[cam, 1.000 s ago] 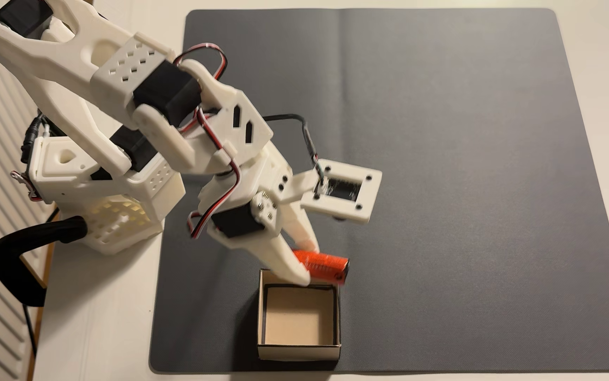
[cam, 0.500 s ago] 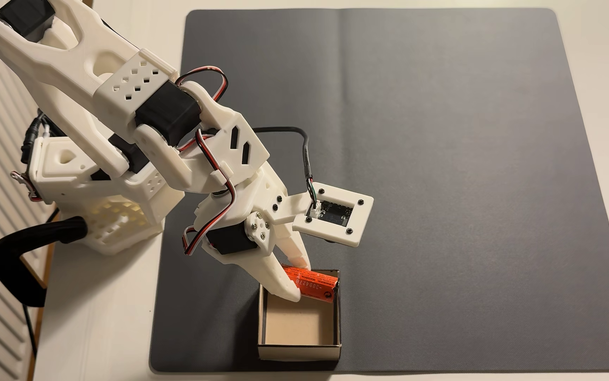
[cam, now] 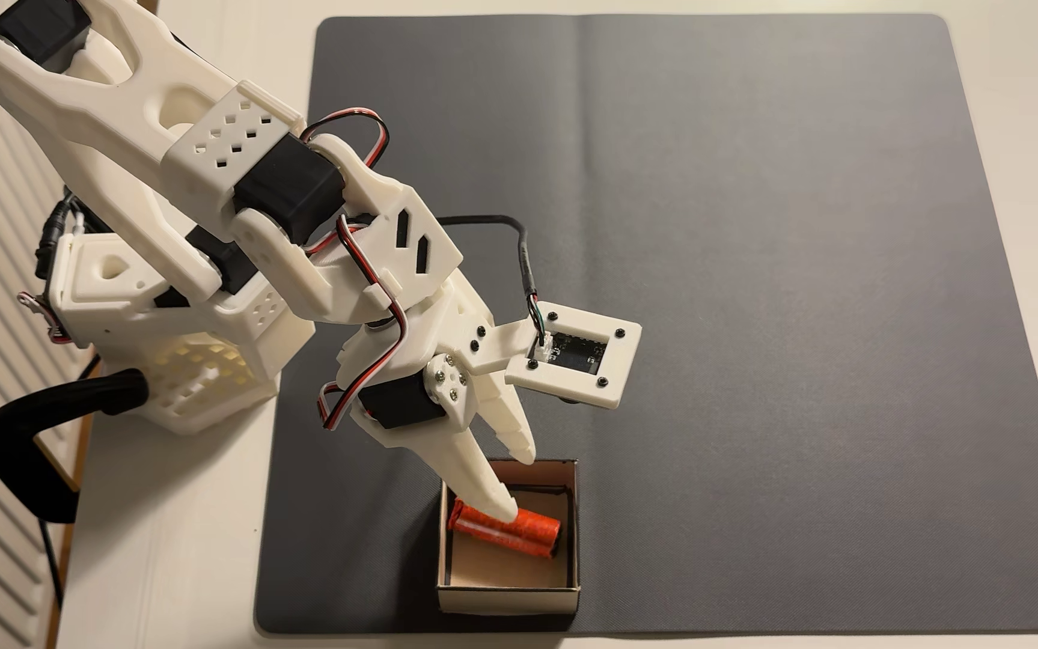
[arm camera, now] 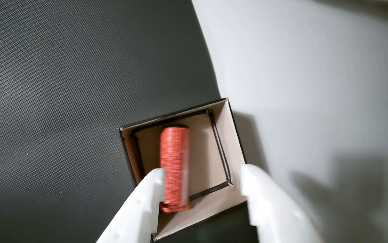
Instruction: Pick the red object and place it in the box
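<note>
Fixed view, left to right. At the left edge you have the arm's white base (cam: 191, 349) standing on the pale table (cam: 160, 561), with a black cable (cam: 35, 430) looping off it. The arm reaches rightward and down over the dark grey mat (cam: 753, 312). Your gripper (cam: 522, 483) hangs above the far side of the box (cam: 507, 599); its two white fingers stand apart, one tip (cam: 507, 505) low over the red object (cam: 516, 529), the other near the box's far rim. The red object lies on its side on the tan floor inside the box, slanting across it from the left wall toward the right wall. Nothing clamps it. To the right of the gripper sits the white square camera frame (cam: 622, 368) with its black centre, fed by a thin cable.

Wrist view, left to right. Mat (arm camera: 45, 101) on the left, table (arm camera: 315, 84) on the right. The box (arm camera: 224, 135) sits at the mat's edge. The red object (arm camera: 174, 158) lies in it, blurred, closer to the left wall. Gripper (arm camera: 202, 173) fingers spread, the left fingertip (arm camera: 153, 182) overlapping the object's lower end; you cannot tell whether it touches.
</note>
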Controlling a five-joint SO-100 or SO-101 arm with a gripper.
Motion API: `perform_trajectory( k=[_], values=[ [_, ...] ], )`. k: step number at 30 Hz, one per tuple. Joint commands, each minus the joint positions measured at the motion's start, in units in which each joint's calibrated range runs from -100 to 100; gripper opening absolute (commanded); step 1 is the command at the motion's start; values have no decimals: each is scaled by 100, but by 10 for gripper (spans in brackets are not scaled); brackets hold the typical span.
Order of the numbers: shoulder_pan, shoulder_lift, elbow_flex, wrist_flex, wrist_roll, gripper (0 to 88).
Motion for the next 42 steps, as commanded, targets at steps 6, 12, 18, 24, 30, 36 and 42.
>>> perform_trajectory(
  k=[6, 12, 18, 24, 30, 36, 42],
  values=[
    [-579, -539, -236, 14, -658, 89],
    [-1232, -1951, 18, 180, -1164, 7],
    [-2079, -3328, 254, 950, -1336, 7],
    [-2784, -4485, 771, 1553, -1331, 7],
    [-3088, -4400, 898, 1964, -1289, 7],
    [-3096, -4408, 1605, 2060, -1289, 9],
    [-3096, -4408, 2277, 2060, -1289, 9]
  ],
)
